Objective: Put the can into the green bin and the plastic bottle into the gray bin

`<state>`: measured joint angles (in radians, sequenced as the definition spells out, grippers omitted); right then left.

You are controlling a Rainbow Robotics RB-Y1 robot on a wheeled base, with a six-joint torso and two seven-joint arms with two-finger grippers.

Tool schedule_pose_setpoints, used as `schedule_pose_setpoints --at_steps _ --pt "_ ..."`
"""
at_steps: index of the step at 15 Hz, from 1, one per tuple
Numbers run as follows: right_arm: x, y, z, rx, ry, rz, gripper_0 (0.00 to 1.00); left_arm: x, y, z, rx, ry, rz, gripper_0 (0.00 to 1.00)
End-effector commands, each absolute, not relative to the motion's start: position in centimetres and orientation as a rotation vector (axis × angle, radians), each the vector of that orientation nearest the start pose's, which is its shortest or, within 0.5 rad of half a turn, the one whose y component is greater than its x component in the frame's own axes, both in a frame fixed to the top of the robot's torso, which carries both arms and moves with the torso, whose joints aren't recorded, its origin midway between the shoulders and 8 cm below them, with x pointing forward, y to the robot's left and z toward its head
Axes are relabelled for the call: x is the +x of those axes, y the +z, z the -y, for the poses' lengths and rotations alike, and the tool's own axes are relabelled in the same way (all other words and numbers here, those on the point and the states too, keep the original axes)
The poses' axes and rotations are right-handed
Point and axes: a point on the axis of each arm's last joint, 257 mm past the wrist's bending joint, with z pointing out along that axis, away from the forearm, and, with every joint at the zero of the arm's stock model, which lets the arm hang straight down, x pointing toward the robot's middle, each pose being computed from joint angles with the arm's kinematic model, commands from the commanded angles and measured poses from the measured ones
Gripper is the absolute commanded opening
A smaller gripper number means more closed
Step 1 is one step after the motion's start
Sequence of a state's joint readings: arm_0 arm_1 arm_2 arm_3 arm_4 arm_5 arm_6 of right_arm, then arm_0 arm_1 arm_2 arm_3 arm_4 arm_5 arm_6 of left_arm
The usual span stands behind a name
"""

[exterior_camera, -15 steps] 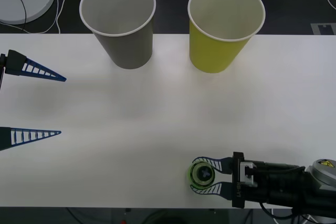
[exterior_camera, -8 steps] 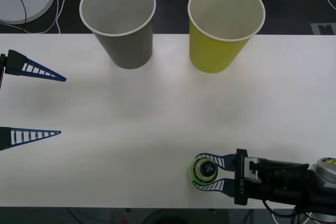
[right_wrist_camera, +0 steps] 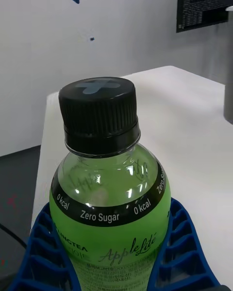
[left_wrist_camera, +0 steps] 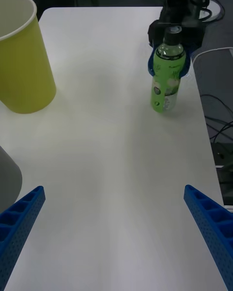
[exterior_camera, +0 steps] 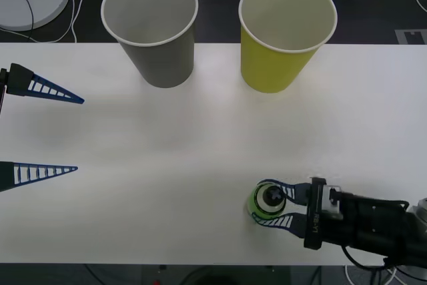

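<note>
From the front view, the right gripper (exterior_camera: 272,206) sits near the desk's (exterior_camera: 200,138) near edge, toward its right corner, its blue ribbed fingers pinching the plastic bottle (exterior_camera: 268,201) from both sides; from above the bottle reads as a round black cap ringed by bright green. At the far edge stand the gray bin (exterior_camera: 155,31), left of centre, and the green bin (exterior_camera: 283,38), right of centre, both upright with white rims and pale insides, well apart from the bottle. The left gripper (exterior_camera: 40,130) hovers at the desk's left edge with its two blue fingers spread wide, holding nothing. In the right wrist view, the plastic bottle (right_wrist_camera: 109,184) stands close up: a ribbed black screw cap with a raised cross on top, clear shoulders over bright green liquid, a black band reading "Zero Sugar" and "0 kcal", and a green label below. The blue fingers (right_wrist_camera: 46,257) press against its upper body on either side. In the left wrist view, the bottle (left_wrist_camera: 166,72) appears tilted, its base near or on the desk (left_wrist_camera: 107,140) close to the edge, with the right gripper (left_wrist_camera: 171,60) clasped around its upper half. The green bin (left_wrist_camera: 22,58) stands well apart from it, and a gray bin's wall (left_wrist_camera: 7,179) shows at the margin. The left fingers (left_wrist_camera: 19,223) are spread to both corners.
</note>
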<state>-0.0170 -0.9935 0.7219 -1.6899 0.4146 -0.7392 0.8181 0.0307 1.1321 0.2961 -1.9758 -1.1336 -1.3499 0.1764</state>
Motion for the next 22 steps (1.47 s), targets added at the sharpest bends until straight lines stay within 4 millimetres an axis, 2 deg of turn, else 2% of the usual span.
schedule_pose_setpoints --at_steps 1,10,15,22 --pt "30.8 -25.6 11.2 -1.176 0.687 -1.321 0.00 33.7 -8.6 -24.3 1.670 -0.402 -1.433 1.00" --pt "30.7 -23.9 13.0 -1.054 0.652 -1.347 0.00 33.7 -8.6 -24.3 1.670 -0.402 -1.433 1.00" --pt "30.9 -22.3 14.3 -1.009 0.544 -1.395 0.00 33.7 -8.6 -24.3 1.670 -0.402 -1.433 1.00" --pt "29.8 -19.4 13.6 -0.904 0.496 -1.484 0.00 33.7 -8.6 -24.3 1.670 -0.402 -1.433 1.00"
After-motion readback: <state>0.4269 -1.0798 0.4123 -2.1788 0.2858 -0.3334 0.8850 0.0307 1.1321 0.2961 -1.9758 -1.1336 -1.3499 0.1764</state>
